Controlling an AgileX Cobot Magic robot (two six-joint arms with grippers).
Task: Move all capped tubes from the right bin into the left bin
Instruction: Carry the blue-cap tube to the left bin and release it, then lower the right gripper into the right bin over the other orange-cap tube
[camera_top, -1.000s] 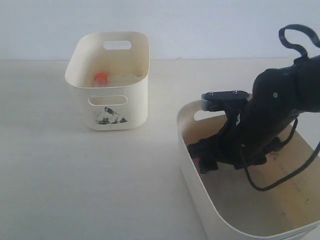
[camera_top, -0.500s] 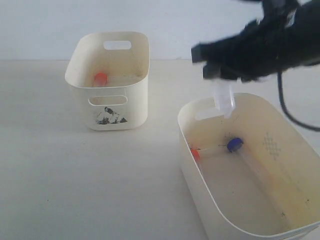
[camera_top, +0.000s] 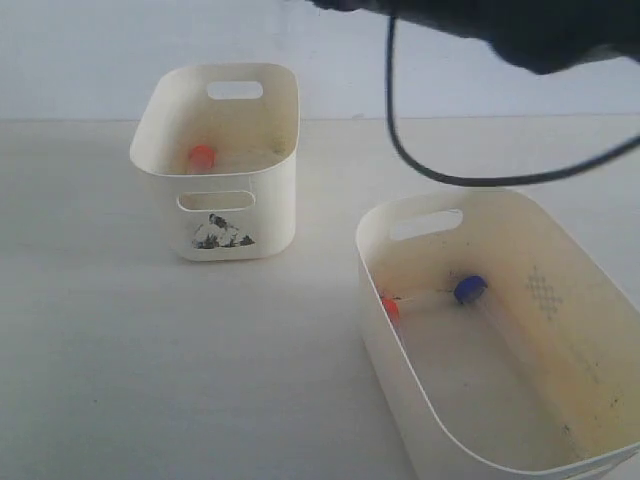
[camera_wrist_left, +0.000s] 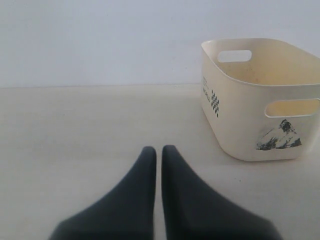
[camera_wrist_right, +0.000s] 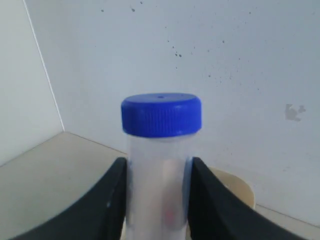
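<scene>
Ahead of the left end effector (camera_wrist_left: 158, 152), off to one side and well apart from it, stands the left bin (camera_wrist_left: 240, 120) on a pale, matte desk (camera_wrist_left: 75, 120). A plain white wall (camera_wrist_left: 100, 40) rises behind. That end effector sits low over the desk with its two dark fingers (camera_wrist_left: 142, 170) pressed almost together — only a hairline gap between them, nothing held.

The right end effector (camera_wrist_right: 157, 164) is clamped on a blue-capped tube (camera_wrist_right: 161, 116), one finger on each side of the clear body. The tube's long axis runs across the fingers, with the cap end pointing up above the fingertips, in front of a wall flecked with small dark specks. Just beyond the fingers a cream rim (camera_wrist_right: 239, 192) shows — which bin it belongs to cannot be told.

The exterior view catches only the right arm (camera_top: 520, 30) and a looping black cable (camera_top: 390, 80), high over the desk; the end effector itself is out of the picture. Well below the arm, the right bin (camera_top: 580, 380) holds two tubes lying flat: an orange cap (camera_top: 390, 308) against the bin's wall and a blue cap (camera_top: 468, 289) near it. An orange-capped tube (camera_top: 202, 156) lies in the left bin.
</scene>
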